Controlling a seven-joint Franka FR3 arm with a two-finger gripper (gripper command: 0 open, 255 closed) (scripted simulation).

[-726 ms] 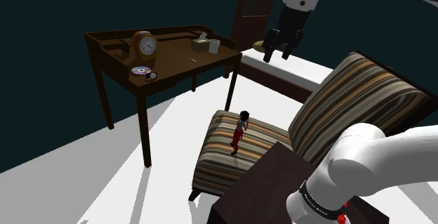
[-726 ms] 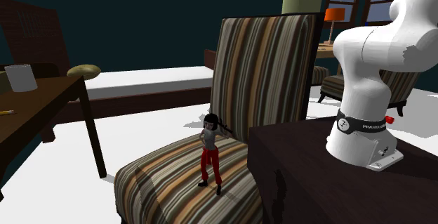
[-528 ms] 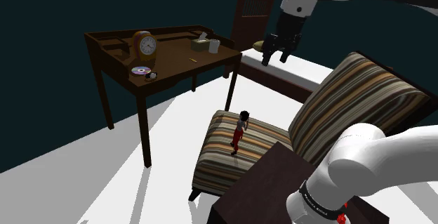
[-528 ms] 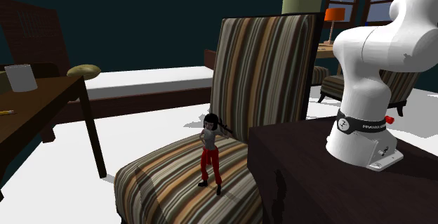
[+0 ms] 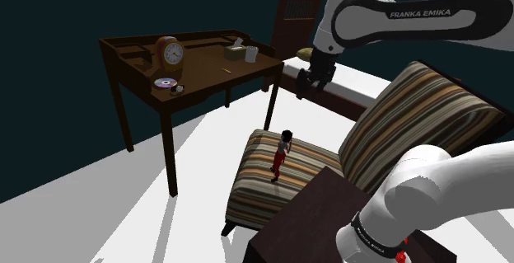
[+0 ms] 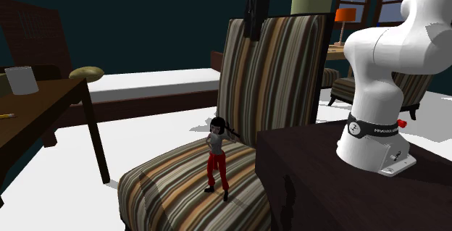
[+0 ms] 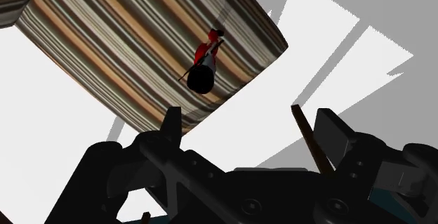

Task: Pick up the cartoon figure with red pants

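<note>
The cartoon figure (image 5: 282,154), with black hair, a white top and red pants, stands upright on the striped armchair's seat (image 5: 255,189). It stands near the seat's middle in the second exterior view (image 6: 216,161). My black gripper (image 5: 310,86) hangs well above the figure, in front of the chair's back (image 6: 282,63), and comes down past the backrest's top edge (image 6: 252,25). In the wrist view the figure (image 7: 205,64) lies far ahead of the gripper (image 7: 250,123), whose fingers stand apart with nothing between them.
A dark wooden desk (image 5: 132,72) at the shoulder view's left carries a clock (image 5: 171,53), a disc, a tissue box (image 5: 235,52) and a cup. A white bed (image 5: 350,84) lies behind the armchair. My dark stand (image 5: 309,216) abuts the seat.
The arm has swung down and toward the shoulder view's left, lowering the gripper toward the chair. It now enters the second exterior view from above. The figure has not moved.
</note>
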